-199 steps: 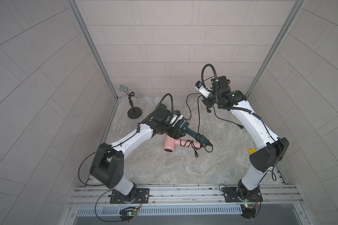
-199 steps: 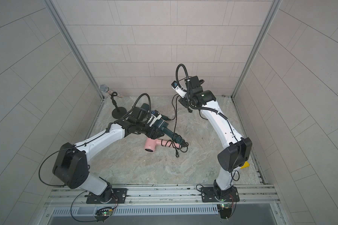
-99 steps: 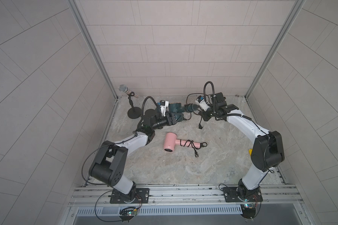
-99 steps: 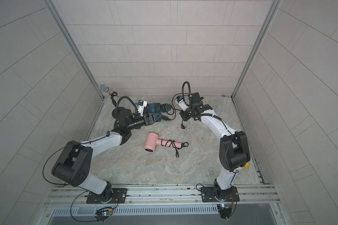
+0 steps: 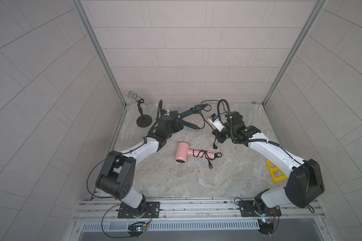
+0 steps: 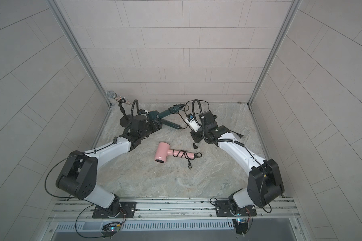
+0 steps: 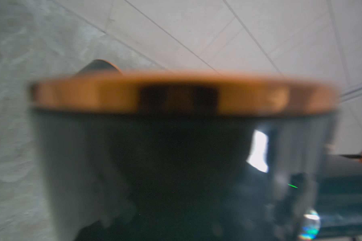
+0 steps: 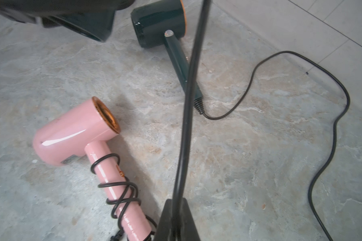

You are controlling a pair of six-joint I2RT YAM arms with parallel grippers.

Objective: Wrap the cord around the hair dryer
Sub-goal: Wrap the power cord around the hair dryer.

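On the marbled desk (image 5: 196, 179), the left claw (image 5: 178, 124) grasps a dark green hair dryer (image 5: 185, 113) at the back, the right claw (image 8: 176, 208) clenched on a taut black cord (image 8: 186, 125).

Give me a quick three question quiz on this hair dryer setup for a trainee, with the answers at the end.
1. True or false: a coiled cord wraps the handle of the pink hair dryer.
2. Multiple choice: what is the right claw doing?
A) gripping the pink hair dryer's handle
B) pinching a taut cord
C) hanging open, holding nothing
3. Short answer: what does the left claw grip?

Key: 1 true; 2 B; 3 a dark green hair dryer, by its head.
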